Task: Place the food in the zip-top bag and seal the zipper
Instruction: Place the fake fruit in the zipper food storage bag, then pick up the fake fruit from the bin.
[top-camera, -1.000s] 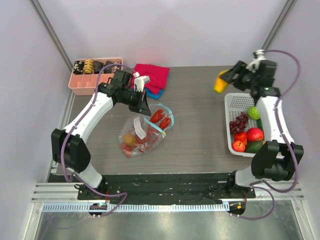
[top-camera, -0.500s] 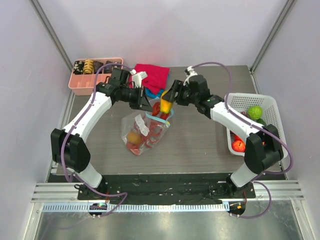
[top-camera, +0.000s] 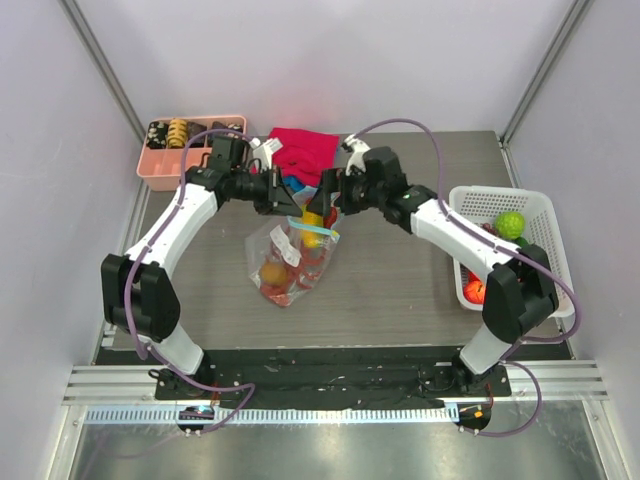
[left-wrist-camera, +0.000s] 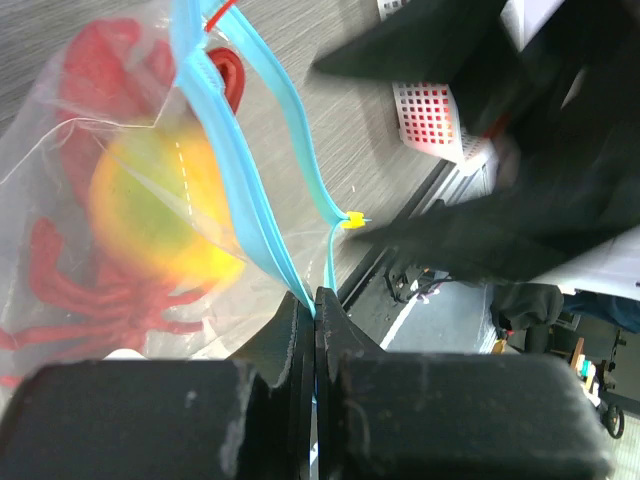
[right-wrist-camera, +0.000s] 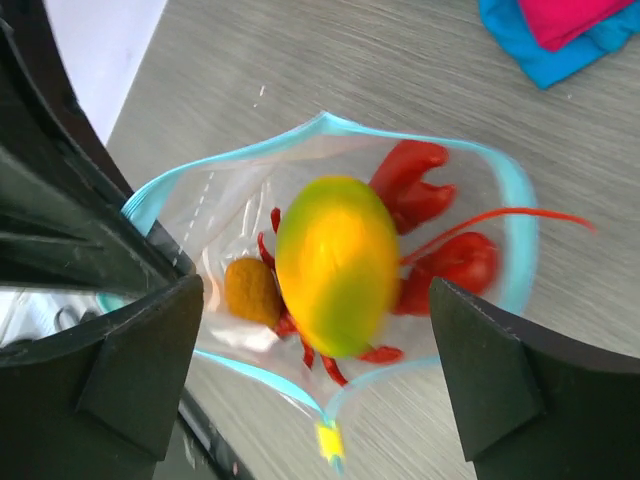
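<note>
The loading step is in hand. In the top view, the left end effector is clenched on the upper lip of the zip-top bag. The bag lies mid-counter with its mouth lifted toward the far side. The right end effector hovers at that mouth, with a yellow-green fruit just below it. More food sits in the white mesh basket at the right. So the next move probably calls for the right arm to pull clear and fetch another piece, with sealing a later step.

In the left wrist view, the fingers press flat together on the teal-blue zipper, pinching one side of the strip. Through the clear film show the blurred fruit and a red lobster.

In the right wrist view, the jaws stand wide apart and released, touching nothing. The fruit lies between them inside the ring of the open mouth, above the lobster's claws and beside a small orange fruit. It is glossy and egg-shaped, yellow shading to green. I cannot tell whether it is settled or dropping.
</note>
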